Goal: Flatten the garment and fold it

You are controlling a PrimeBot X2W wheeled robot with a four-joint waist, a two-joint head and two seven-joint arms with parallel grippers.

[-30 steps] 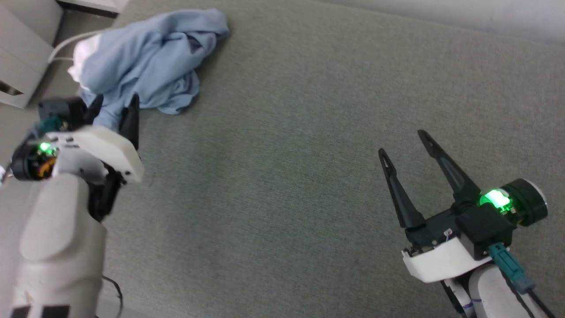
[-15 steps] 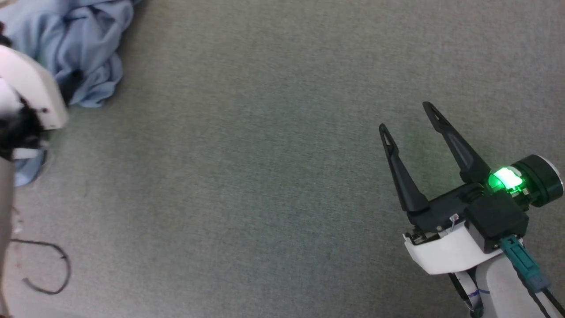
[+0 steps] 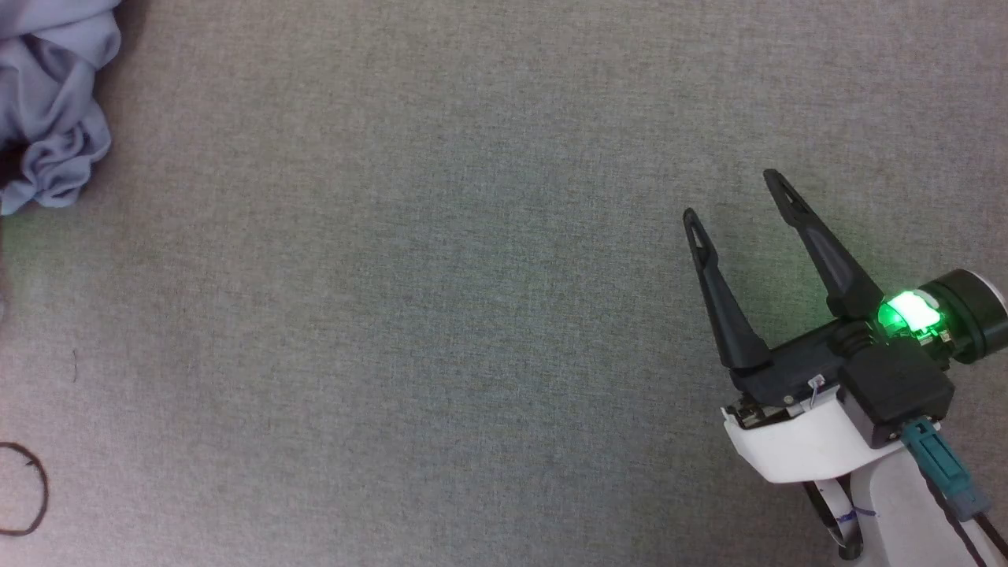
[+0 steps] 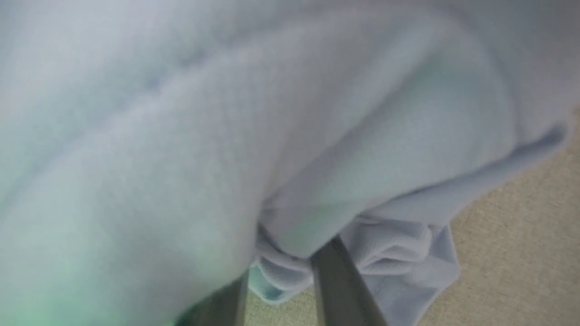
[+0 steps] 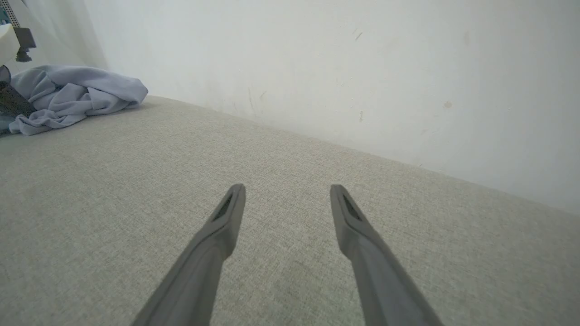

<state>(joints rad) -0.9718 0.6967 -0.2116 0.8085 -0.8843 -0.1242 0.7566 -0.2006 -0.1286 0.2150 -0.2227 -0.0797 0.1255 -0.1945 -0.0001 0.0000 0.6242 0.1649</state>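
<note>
Stretching under everything is the grey woven surface (image 3: 472,315). Why is so much of it lying bare?

It is serving as the spreading ground, I am guessing. The garment (image 3: 55,118) is sitting bunched at the far left edge of the head view, well apart from the middle, so it is waiting to be drawn out onto that open area.

And the right gripper (image 3: 731,193)?

It is hovering over bare surface at the lower right, its two fingers spread wide and gripping nothing, well away from the garment. It looks to be standing by for a second corner.

What is the left gripper (image 4: 286,276) doing?

In its wrist view it is pinching a fold of the garment: fabric is puckering between the two dark fingers (image 4: 337,280), low near the surface. I am judging that as the hold for dragging or lifting the heap open.

How is the garment looking?

It is lying as a crumpled light blue heap, its soft knit slumping in broad rolls near the wall (image 5: 362,68) in the right wrist view. Smaller ripples are gathering around the pinch, and a thin hemmed edge (image 4: 453,271) is trailing onto the surface. Which part of the garment is being held, I am not able to tell.
</note>
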